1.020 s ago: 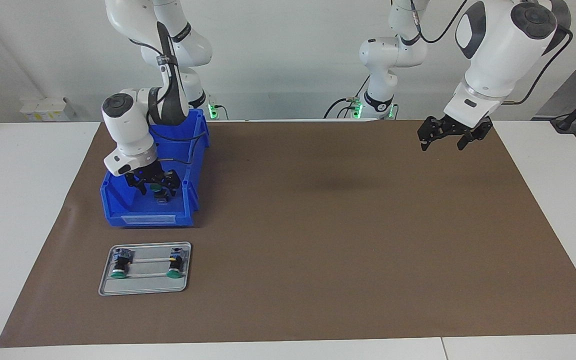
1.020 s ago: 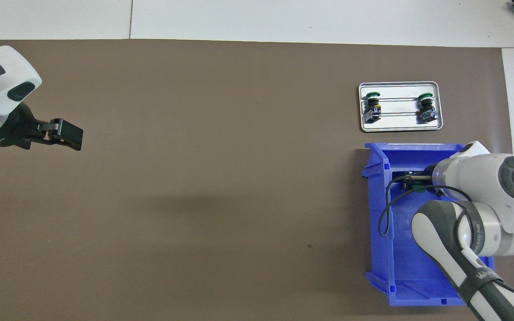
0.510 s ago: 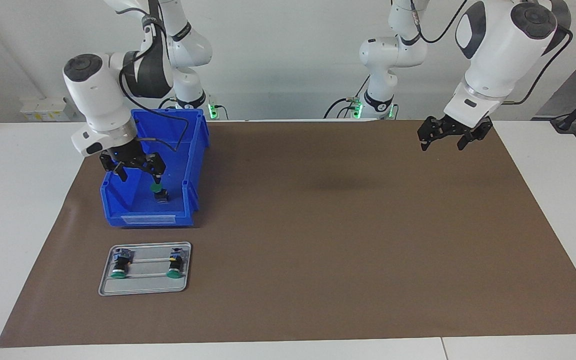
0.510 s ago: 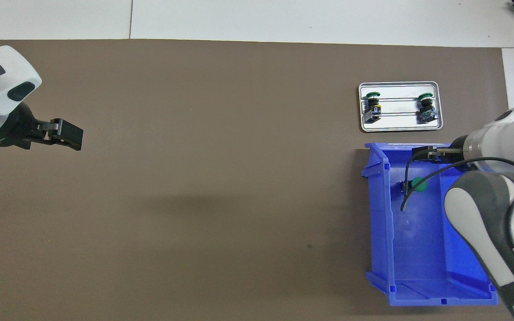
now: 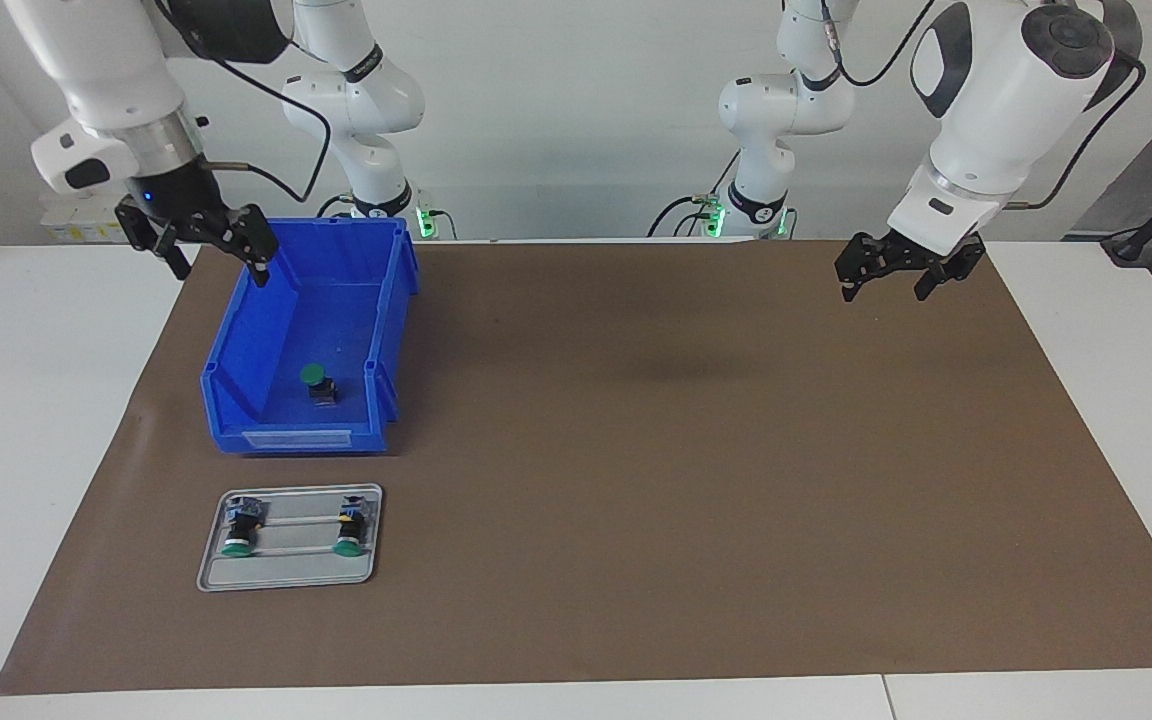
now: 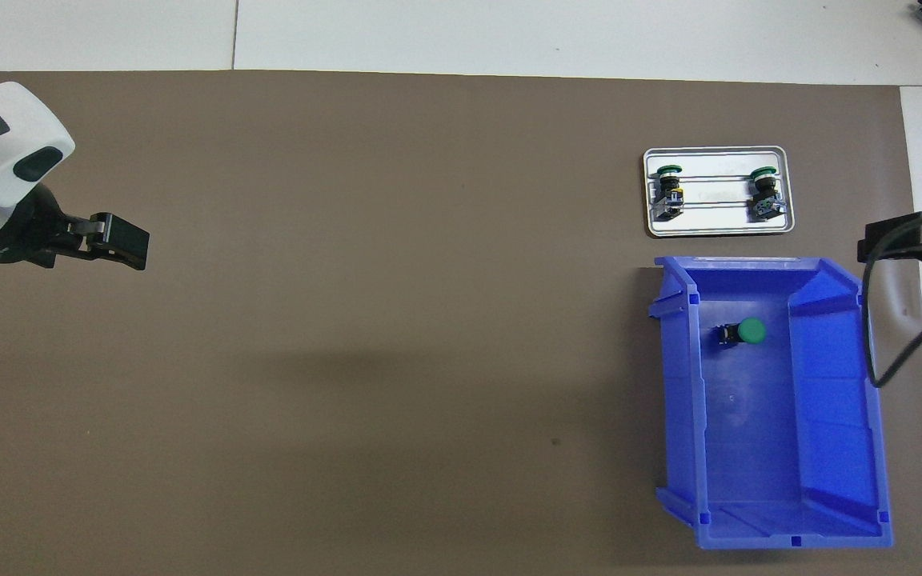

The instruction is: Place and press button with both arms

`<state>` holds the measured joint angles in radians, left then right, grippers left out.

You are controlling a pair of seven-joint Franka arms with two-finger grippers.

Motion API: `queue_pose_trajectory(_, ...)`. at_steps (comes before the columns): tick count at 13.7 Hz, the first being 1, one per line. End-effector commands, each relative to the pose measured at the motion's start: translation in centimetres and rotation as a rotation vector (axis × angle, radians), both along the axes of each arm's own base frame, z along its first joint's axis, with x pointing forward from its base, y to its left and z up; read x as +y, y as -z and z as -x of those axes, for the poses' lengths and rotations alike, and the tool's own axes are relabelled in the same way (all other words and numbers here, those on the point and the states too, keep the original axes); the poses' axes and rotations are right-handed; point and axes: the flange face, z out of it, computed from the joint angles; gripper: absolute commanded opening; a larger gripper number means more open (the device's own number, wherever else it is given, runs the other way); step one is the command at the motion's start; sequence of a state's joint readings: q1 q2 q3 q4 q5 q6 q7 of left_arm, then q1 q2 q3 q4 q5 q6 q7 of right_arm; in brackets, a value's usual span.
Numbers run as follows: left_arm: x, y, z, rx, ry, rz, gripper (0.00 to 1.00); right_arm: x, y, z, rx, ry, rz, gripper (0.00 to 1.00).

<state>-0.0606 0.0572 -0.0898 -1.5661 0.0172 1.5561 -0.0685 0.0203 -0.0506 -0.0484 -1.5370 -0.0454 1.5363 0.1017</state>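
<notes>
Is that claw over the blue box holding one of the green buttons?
No, the right claw is empty and open; the button lies in the blue box.

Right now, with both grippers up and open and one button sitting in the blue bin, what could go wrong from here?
1. The button lies deep in the blue bin, close to one wall; the right gripper, now above the bin's rim, might clip the opposite wall coming down.
2. The tray already holds two buttons, so placing a third could knock them.
3. The left gripper waits over the mat, away from everything.

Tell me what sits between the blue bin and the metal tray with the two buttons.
Nothing: between the blue bin and the metal tray lies only a bare strip of brown mat, plain in the overhead view.
</notes>
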Motion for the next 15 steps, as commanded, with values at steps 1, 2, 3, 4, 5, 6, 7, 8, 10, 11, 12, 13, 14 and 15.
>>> queue_pose_trajectory(1, 0.3, -0.1, 0.8, -0.009, 0.001, -0.018, 1.00, 0.1, 0.5, -1.4, 0.048, 0.002, 0.014, 1.00)
queue_pose_trajectory(2, 0.3, 0.0, 0.8, -0.007, 0.001, -0.018, 1.00, 0.0, 1.0, -0.9, 0.059, 0.003, 0.012, 1.00)
queue_pose_trajectory(3, 0.3, -0.1, 0.8, -0.009, 0.001, -0.018, 1.00, 0.2, 1.9, -0.8, 0.050, -0.004, 0.012, 1.00)
queue_pose_trajectory(4, 0.3, 0.0, 0.8, -0.007, 0.001, -0.018, 1.00, 0.2, 2.2, -0.3, 0.044, -0.007, 0.012, 1.00)
queue_pose_trajectory(5, 0.3, 0.0, 0.8, -0.007, 0.001, -0.018, 1.00, 0.2, 2.2, -0.3, 0.044, -0.007, 0.013, 1.00)
queue_pose_trajectory(6, 0.3, 0.0, 0.8, -0.007, 0.001, -0.018, 1.00, 0.2, 2.2, -0.3, 0.044, -0.004, 0.012, 1.00)
queue_pose_trajectory(7, 0.3, -0.1, 0.8, -0.009, 0.001, -0.018, 1.00, 0.2, 2.3, -0.3, 0.047, -0.007, 0.011, 1.00)
queue_pose_trajectory(8, 0.3, -0.1, 0.8, -0.009, 0.001, -0.018, 1.00, 0.2, 2.3, -0.2, 0.053, -0.008, 0.012, 1.00)
queue_pose_trajectory(10, 0.3, 0.0, 0.8, -0.007, 0.001, -0.018, 1.00, 0.0, 2.4, 0.0, 0.075, -0.069, 0.015, 1.00)
queue_pose_trajectory(11, 0.3, -0.1, 0.8, -0.009, 0.001, -0.018, 1.00, -0.4, 2.5, 0.3, 0.101, -0.084, 0.023, 1.00)
queue_pose_trajectory(12, 0.3, -0.1, 0.8, -0.009, 0.001, -0.018, 1.00, -0.6, 2.5, 0.4, 0.108, -0.081, 0.020, 1.00)
queue_pose_trajectory(13, 0.3, -0.1, 0.8, -0.009, 0.001, -0.018, 1.00, -0.5, 2.4, 0.4, 0.101, -0.082, 0.019, 1.00)
queue_pose_trajectory(14, 0.3, -0.1, 0.8, -0.009, 0.001, -0.018, 1.00, -0.3, 2.4, 0.3, 0.096, -0.078, 0.017, 1.00)
queue_pose_trajectory(15, 0.3, 0.0, 0.8, -0.007, 0.001, -0.018, 1.00, -0.2, 2.4, 0.3, 0.097, -0.069, 0.006, 1.00)
